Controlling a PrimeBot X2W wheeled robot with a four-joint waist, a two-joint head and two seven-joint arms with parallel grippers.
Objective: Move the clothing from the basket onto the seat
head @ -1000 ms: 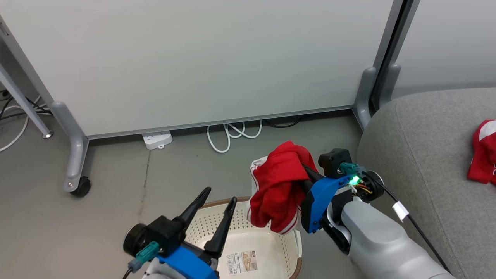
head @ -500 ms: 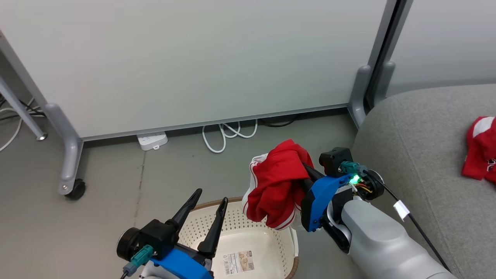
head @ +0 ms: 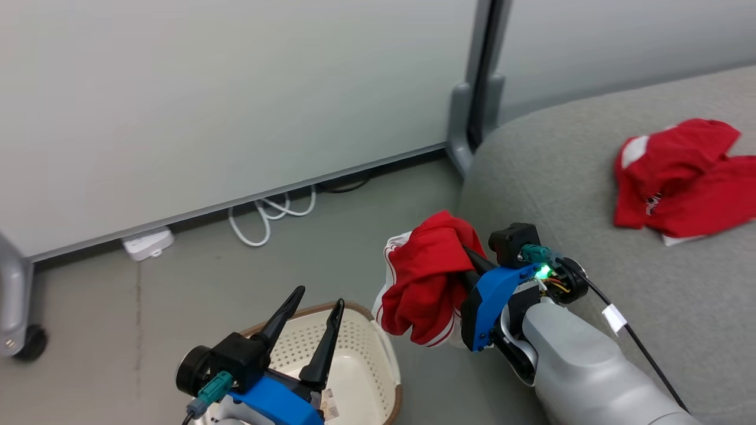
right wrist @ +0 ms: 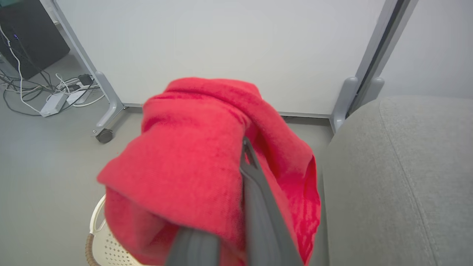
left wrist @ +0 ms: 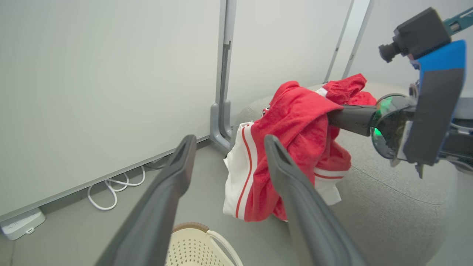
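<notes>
The left gripper [head: 319, 296] carried two long, dark, tapering fingers [head: 326, 342] on a black block [head: 242, 354], mounted over a bright blue bracket [head: 277, 401]. The right forearm [head: 579, 366] was a smooth pale grey shell; at its wrist sat a black camera [head: 511, 241], a teal plug [head: 533, 254], a green light [head: 541, 272] and a black cable [head: 644, 354] with a white tag [head: 613, 319].

I can't see the right gripper's [head: 463, 260] fingertips: the garment [head: 422, 283] hanging just right of the basket [head: 369, 348] swallows them. The basket's near half runs off the bottom edge, and its label [head: 329, 401] sits mostly behind the left gripper [head: 319, 296]. Far right of the basket, the second garment [head: 679, 177] is clipped by the frame.
</notes>
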